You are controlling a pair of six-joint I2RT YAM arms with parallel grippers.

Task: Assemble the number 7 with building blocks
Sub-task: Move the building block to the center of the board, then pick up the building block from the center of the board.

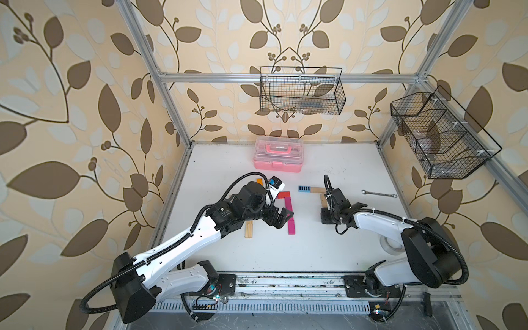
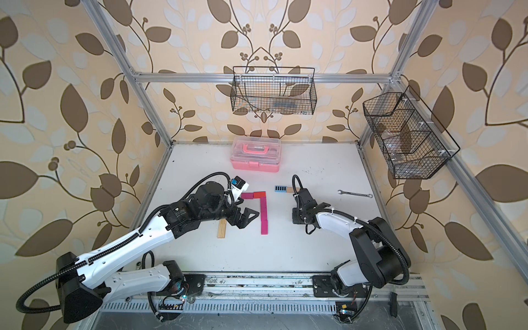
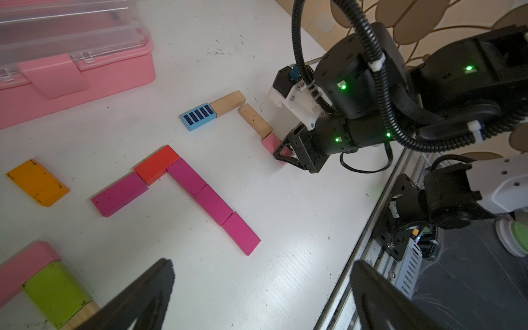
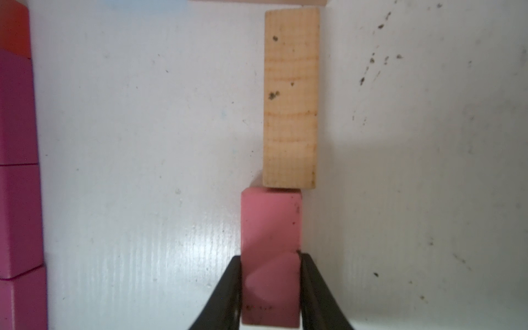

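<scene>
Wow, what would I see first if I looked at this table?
A bright 7 of magenta blocks with one red block at its corner lies mid-table. Beside it, the right end effector is opening around a light pink block, end to end with a plain wood block of a second 7. A pink case sits at the back.

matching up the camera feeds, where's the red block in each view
In a top view: red block near picture centre.
In a top view: same spot.
Left wrist: left of picture centre.
Right wrist: picture's upper-left corner, cropped.
Shared landmark: magenta stem touching it.
</scene>
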